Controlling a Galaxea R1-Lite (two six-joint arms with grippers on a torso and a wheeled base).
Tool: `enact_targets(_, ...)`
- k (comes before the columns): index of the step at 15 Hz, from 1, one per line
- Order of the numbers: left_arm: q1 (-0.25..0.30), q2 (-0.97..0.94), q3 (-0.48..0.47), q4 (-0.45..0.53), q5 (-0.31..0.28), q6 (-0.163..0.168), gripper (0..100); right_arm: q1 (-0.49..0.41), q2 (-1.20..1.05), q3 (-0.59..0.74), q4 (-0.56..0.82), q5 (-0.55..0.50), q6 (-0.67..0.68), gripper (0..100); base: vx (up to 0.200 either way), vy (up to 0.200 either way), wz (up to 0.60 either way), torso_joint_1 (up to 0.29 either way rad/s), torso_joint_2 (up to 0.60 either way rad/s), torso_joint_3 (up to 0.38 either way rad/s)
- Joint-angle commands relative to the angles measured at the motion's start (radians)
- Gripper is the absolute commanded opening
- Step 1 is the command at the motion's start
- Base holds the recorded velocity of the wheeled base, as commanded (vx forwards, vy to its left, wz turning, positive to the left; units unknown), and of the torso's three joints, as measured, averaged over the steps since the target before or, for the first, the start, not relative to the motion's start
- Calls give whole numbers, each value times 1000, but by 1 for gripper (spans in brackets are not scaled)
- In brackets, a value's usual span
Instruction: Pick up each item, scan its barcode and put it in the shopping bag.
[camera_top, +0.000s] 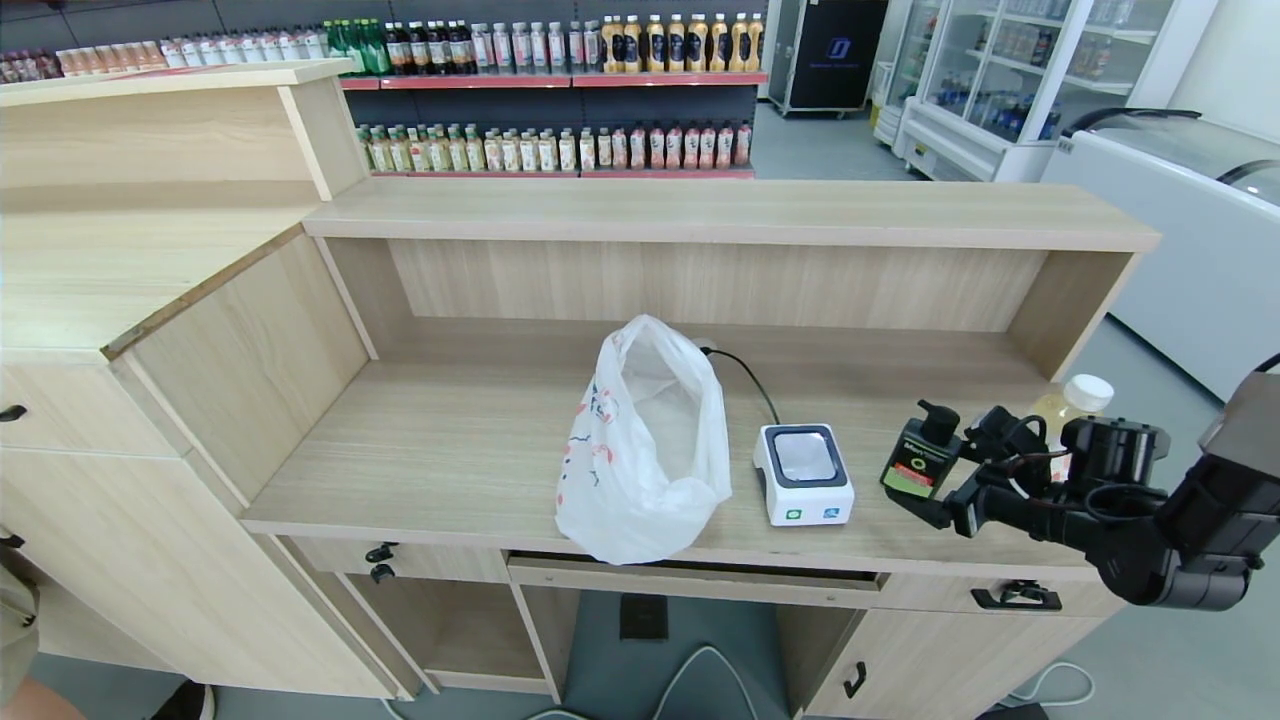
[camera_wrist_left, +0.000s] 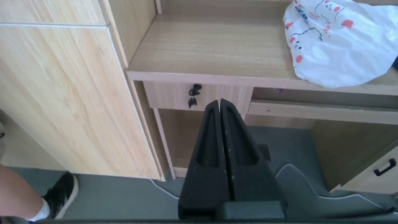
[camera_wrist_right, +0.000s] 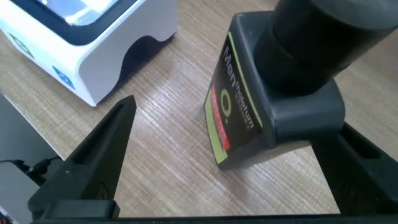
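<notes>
R pincer (camera_top: 948, 468) is spread open w/ one finger either side of the black pump bottle (camera_wrist_right: 239, 118), not yet pinching as far as we can judge; the bottle looks to stand on the tabletop (camera_top: 470, 440), near the scanner (camera_top: 803, 472) on its robot-right side. The shopping bag (camera_top: 645, 440) slumps just beside the scanner on the opposite side, mouth gaping upward. A second bottle w/ a white cap (camera_top: 1080, 398) sits farther from the scanner than the black one, partly behind the arm. L pincer (camera_wrist_left: 221, 124) is clenched on nothing, hanging below the tabletop edge, well apart from the scanner. The step in hand, we reckon, is the grasp on the black bottle. To do it well we'd close on the body's flat sides, below the pump head, so it can't twist or slip, and squeeze firmly but not hard, since the plastic may flex. We can't tell where the barcode is, so we'd keep the fingers off the label faces where poss. Lift straight up before heading toward the scanner, so the base clears its raised housing, then turn the coded face to the glass window. The bag is limp, so the release there should be low and inside the mouth.
</notes>
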Motion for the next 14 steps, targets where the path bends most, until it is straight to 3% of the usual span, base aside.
enact_targets(1,0,0,0,0,0,1,0,13,16,-26,-7,6,29,100,0,0,0,0,0,0)
enact_targets(6,0,0,0,0,0,-1,0,59,52,-75,-15,12,97,100,0,0,0,0,0,0)
enact_targets(7,0,0,0,0,0,-1,0,64,60,-80,-15,12,98,0,0,0,0,0,0,0)
enact_targets(12,0,0,0,0,0,1,0,59,55,-91,-16,6,92,0,0,0,0,0,0,0)
enact_targets(14,0,0,0,0,0,1,0,27,-46,-78,-27,9,97,0,0,0,0,0,0,0)
